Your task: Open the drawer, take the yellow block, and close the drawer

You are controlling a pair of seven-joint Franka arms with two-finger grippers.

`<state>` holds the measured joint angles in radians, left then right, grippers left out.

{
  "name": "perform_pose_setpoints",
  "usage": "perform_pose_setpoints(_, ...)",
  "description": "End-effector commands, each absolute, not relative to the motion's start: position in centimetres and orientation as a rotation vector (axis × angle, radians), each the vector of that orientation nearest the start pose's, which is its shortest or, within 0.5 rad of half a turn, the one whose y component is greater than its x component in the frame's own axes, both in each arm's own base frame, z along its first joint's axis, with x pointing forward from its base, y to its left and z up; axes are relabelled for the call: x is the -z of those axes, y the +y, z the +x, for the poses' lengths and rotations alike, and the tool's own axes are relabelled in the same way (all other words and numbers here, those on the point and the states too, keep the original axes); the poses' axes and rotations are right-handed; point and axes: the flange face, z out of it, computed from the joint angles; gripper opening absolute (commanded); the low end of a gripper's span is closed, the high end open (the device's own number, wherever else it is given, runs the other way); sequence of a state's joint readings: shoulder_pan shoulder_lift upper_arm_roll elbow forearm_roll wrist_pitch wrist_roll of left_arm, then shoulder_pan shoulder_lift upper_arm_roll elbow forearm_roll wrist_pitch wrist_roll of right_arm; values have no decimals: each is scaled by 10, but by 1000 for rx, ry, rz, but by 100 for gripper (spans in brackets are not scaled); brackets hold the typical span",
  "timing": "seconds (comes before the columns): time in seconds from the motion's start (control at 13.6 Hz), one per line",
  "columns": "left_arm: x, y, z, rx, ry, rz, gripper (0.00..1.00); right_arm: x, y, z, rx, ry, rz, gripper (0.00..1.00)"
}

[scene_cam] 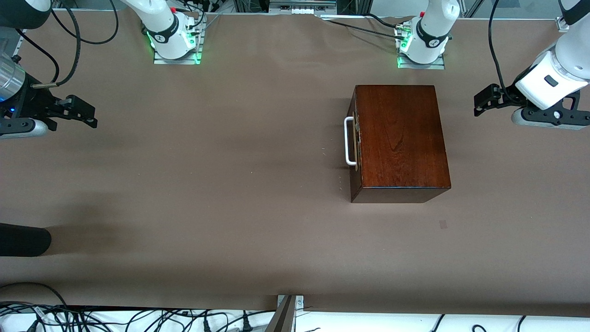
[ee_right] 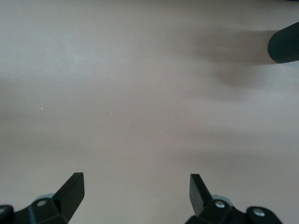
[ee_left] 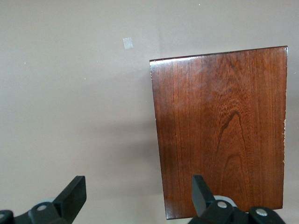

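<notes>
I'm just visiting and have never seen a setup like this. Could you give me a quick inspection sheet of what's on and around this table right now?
Surface: brown table, one small pale mark.
Job's things: dark wooden box toward the left arm's end; drawer shut, white handle facing the right arm's end; yellow block not visible.
Clutter: black rounded object at the table edge.
Grippers: left gripper open, beside the box; right gripper open, over bare table; both wait.
Cables: black leads along the near edge and by the bases.
Surroundings: two more white robot arms at the far edge.
</notes>
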<state>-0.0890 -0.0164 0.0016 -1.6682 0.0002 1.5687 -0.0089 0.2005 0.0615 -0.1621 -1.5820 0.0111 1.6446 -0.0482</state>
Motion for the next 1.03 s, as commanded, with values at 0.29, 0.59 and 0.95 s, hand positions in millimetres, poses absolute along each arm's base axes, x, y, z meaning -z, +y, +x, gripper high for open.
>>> perform_pose_setpoints(0.29,-596,-49,545,-144,115,-3128,100,-594,24,578,-1,-116,-3150,100)
perform_pose_setpoints(0.59,-594,-47,545,-177,110,-3126,100,-594,24,578,-1,-116,-3150,100)
perform_pose_setpoints(0.95,-594,-49,539,-254,118,-3133,100,-594,24,578,-1,-116,-3150,100)
